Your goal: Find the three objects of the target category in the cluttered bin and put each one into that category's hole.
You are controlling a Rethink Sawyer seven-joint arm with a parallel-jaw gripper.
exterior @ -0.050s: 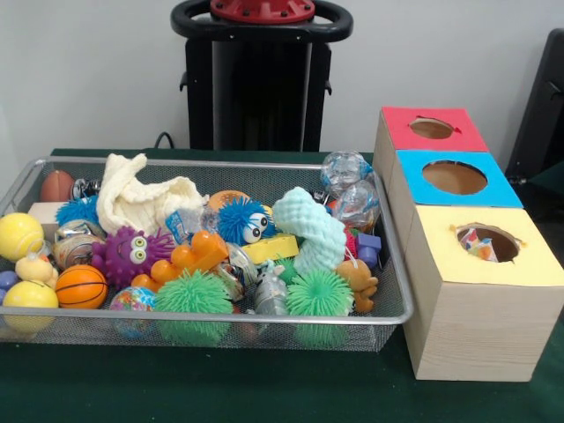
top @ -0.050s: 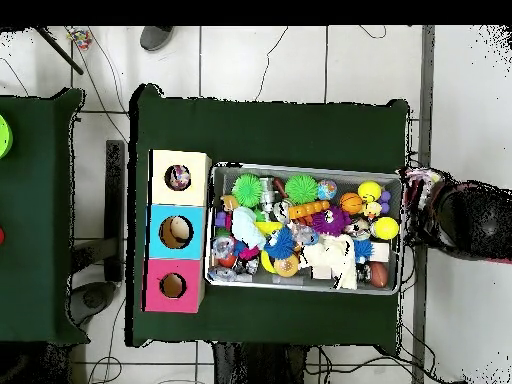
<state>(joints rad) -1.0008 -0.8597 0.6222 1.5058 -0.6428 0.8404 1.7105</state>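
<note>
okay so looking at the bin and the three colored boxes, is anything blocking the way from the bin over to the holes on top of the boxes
Nothing visible blocks it. The wire bin sits right beside the row of boxes, and the red box, blue box and yellow box all have open holes on top. Something already lies inside the yellow one. The gripper is off to the side.

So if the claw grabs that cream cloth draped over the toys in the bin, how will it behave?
The cream cloth looks soft and crumpled, so it will probably hang limp rather than hold its shape. It lies over other toys, so lifting it may drag or tip some.
</note>
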